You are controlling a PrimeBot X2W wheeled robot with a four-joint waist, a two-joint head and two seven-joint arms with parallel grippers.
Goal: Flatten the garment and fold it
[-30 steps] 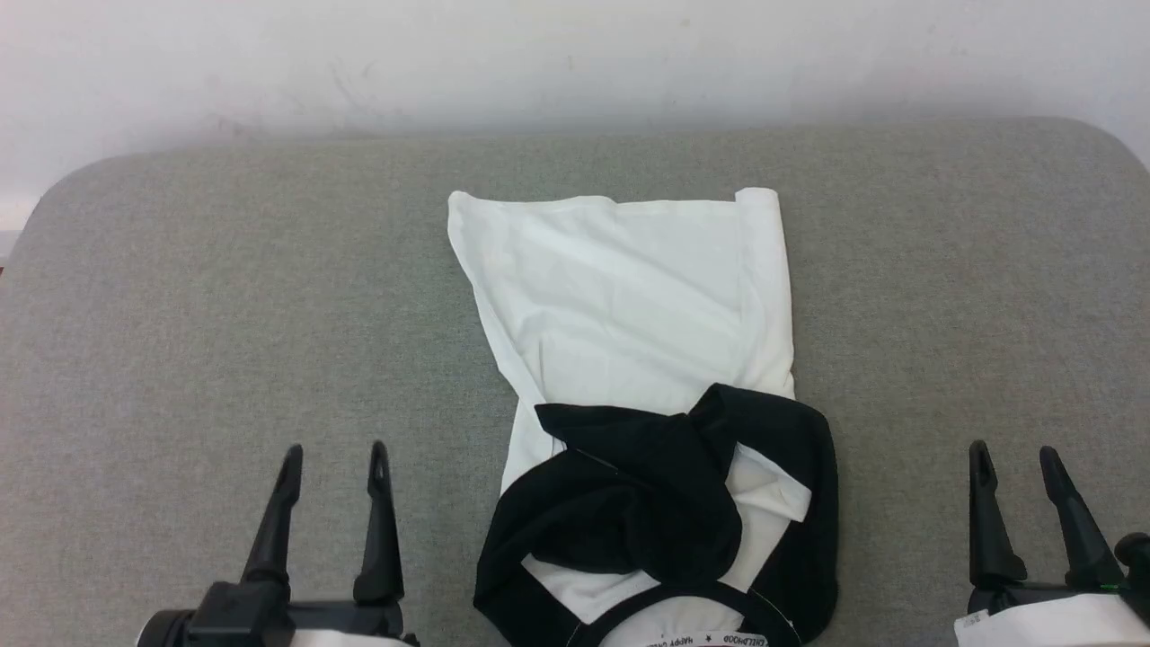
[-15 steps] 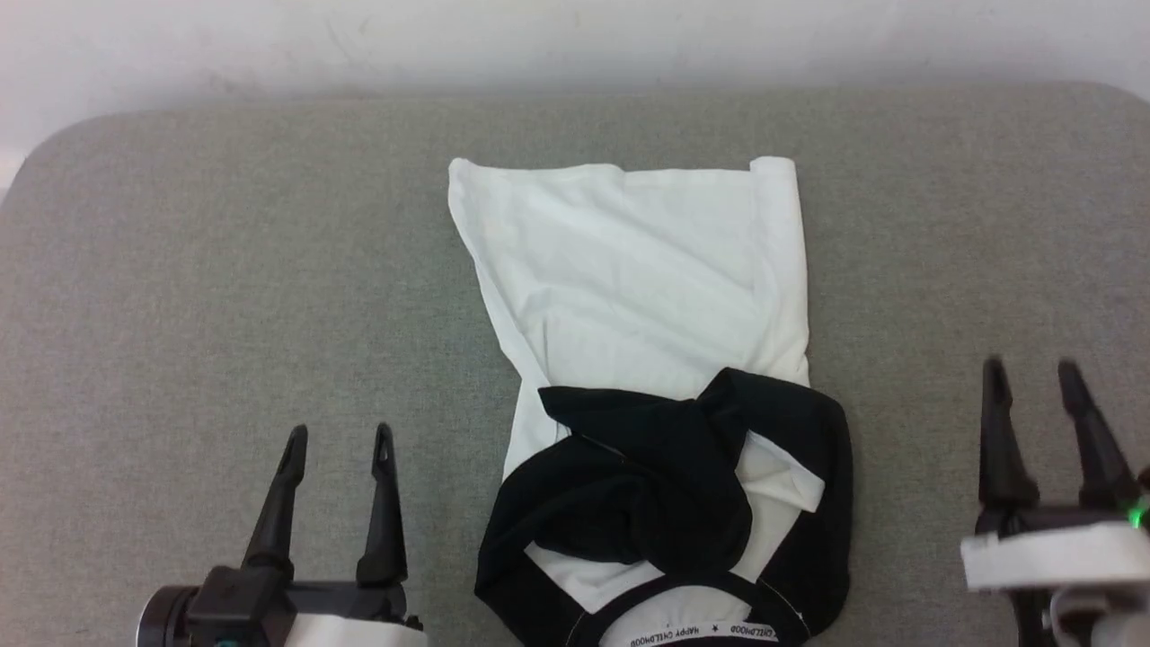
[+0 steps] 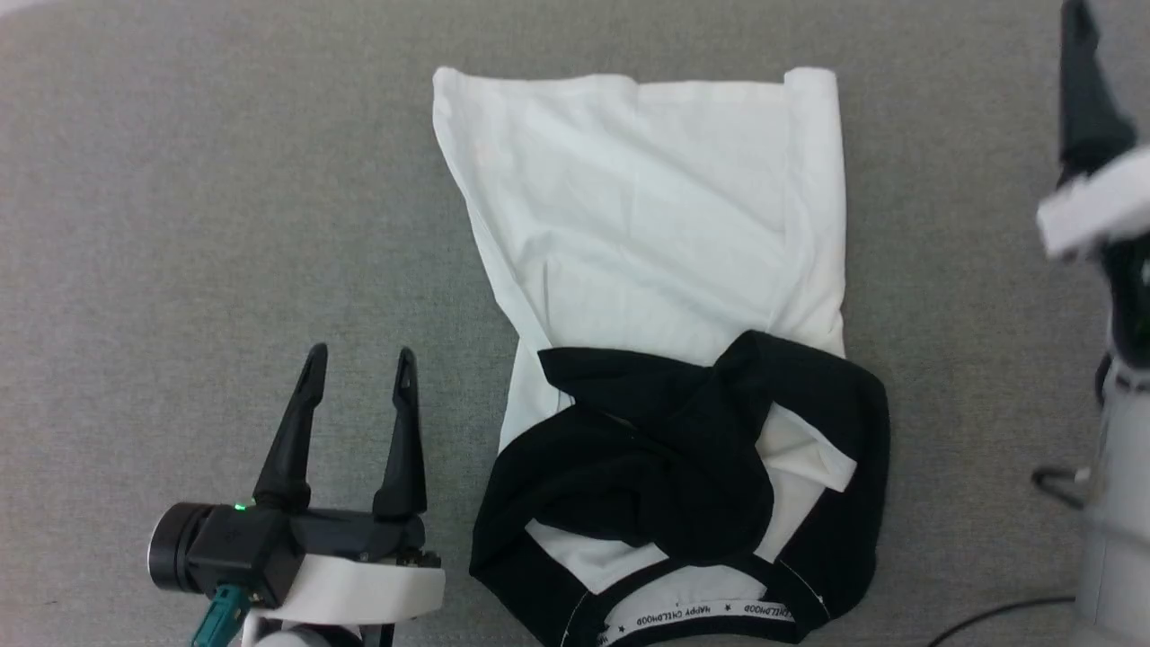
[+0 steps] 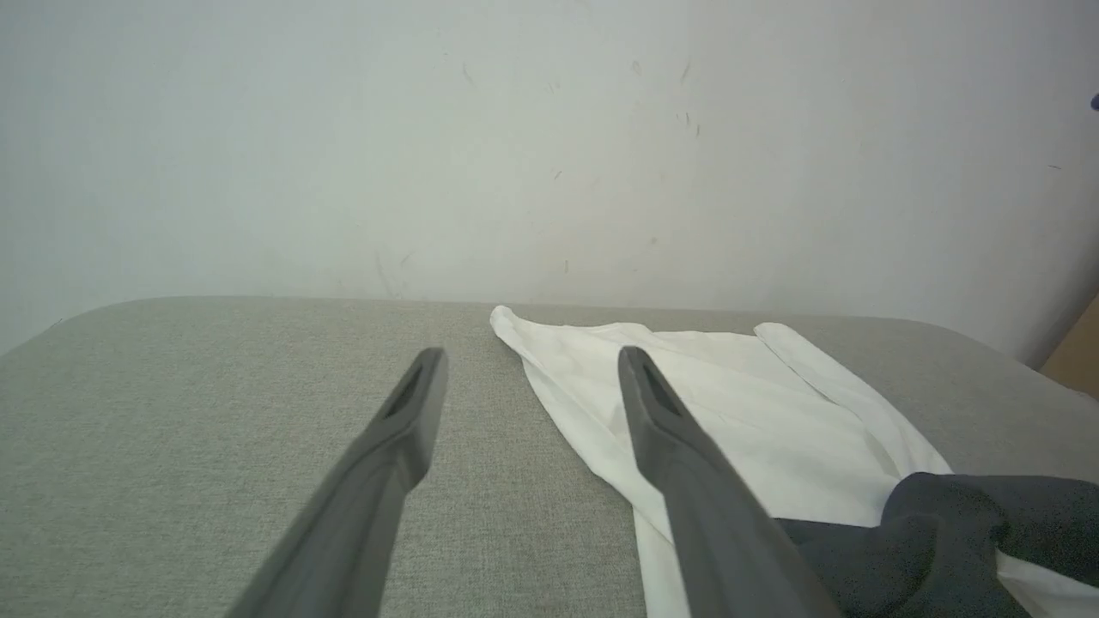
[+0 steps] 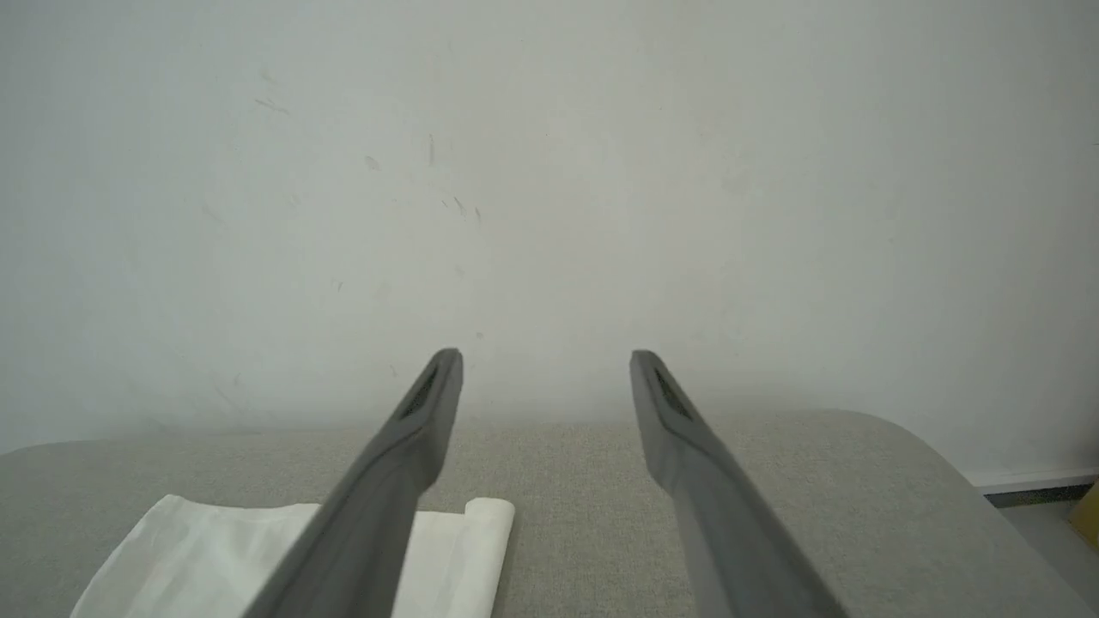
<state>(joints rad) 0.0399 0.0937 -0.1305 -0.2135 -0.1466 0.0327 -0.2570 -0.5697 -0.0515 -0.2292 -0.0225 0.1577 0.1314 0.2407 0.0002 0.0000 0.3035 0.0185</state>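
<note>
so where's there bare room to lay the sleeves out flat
Widest bare grey surface lies left of the garment, ahead of the left gripper. A narrower strip runs between the garment's right edge and the right gripper. Crowded near the collar, where black sleeves bunch.

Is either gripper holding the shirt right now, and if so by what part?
Nothing is held: left gripper open beside the garment, right gripper open, clear of it.
</note>
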